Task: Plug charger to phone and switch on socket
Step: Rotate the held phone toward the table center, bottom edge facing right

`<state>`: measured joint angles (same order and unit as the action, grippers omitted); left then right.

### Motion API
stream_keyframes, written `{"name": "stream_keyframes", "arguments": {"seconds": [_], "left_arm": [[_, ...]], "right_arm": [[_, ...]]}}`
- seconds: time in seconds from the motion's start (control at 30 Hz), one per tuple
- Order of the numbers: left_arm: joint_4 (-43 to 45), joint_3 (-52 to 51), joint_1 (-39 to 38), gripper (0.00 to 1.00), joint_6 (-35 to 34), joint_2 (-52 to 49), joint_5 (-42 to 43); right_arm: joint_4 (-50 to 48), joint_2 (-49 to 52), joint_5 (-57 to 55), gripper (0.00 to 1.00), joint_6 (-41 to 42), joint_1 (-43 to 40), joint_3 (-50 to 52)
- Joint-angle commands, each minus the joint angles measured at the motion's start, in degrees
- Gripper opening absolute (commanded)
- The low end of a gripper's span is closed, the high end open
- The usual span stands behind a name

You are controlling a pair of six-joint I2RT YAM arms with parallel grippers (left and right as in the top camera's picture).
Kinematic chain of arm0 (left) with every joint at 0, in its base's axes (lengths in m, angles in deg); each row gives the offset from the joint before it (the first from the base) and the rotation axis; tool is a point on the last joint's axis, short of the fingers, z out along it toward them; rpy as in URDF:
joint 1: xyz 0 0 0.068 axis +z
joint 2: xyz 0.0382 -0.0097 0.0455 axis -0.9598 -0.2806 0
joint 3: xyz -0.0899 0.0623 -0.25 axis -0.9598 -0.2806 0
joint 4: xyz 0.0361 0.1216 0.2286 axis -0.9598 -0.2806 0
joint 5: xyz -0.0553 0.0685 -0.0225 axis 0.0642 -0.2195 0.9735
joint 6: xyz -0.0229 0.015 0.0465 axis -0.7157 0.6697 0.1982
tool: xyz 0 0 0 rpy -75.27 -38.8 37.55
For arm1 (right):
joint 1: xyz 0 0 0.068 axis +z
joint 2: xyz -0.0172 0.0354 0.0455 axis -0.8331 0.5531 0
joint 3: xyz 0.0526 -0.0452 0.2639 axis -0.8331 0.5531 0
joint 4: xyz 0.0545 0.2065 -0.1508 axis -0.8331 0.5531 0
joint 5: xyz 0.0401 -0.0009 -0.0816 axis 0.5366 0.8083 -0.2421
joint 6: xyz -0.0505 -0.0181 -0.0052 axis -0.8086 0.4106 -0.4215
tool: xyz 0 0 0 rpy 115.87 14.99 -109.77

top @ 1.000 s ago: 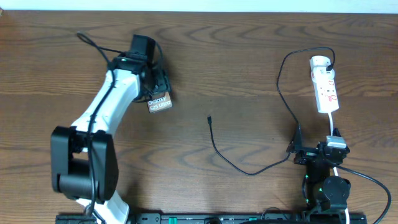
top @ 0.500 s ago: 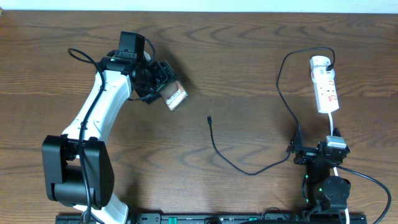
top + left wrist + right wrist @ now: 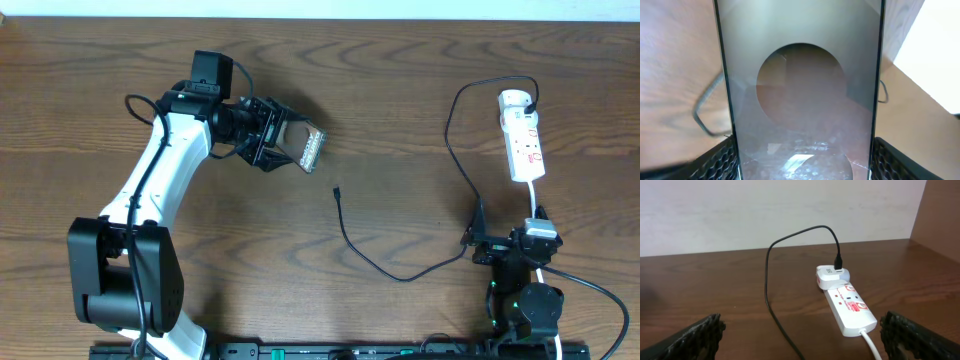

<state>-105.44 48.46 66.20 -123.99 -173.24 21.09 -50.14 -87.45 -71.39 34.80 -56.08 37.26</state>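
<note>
Left gripper (image 3: 285, 140) is swinging the phone (image 3: 308, 150) toward the charger (image 3: 370, 255).
Above the table (image 3: 400, 90), the left gripper, clamped across the phone, is carrying it rightward, now tipped so its lettering is seen at a slant from overhead. The right gripper (image 3: 800, 335), spread wide, is idling near the socket (image 3: 523, 140). The charger's tip is lying unplugged just below-right of the phone, so plugging in probably comes next.

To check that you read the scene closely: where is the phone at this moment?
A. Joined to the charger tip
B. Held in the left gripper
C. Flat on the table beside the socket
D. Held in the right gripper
B: the left gripper grips the phone by its sides, and the charger tip lies apart from it.
</note>
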Motion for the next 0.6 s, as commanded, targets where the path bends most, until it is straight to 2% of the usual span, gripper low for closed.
{"name": "stream_keyframes", "arguments": {"seconds": [0.0, 0.1, 0.57], "left_arm": [[0.1, 1.3, 0.2, 0.45, -8.0, 1.7, 7.8], [0.1, 1.3, 0.2, 0.45, -10.3, 1.7, 8.2], [0.1, 1.3, 0.2, 0.45, -12.8, 1.7, 9.4]], "right_arm": [[0.2, -0.3, -0.2, 0.99, -0.5, 0.5, 0.1], [0.2, -0.3, -0.2, 0.99, -0.5, 0.5, 0.1], [0.2, -0.3, -0.2, 0.99, -0.5, 0.5, 0.1]]}}
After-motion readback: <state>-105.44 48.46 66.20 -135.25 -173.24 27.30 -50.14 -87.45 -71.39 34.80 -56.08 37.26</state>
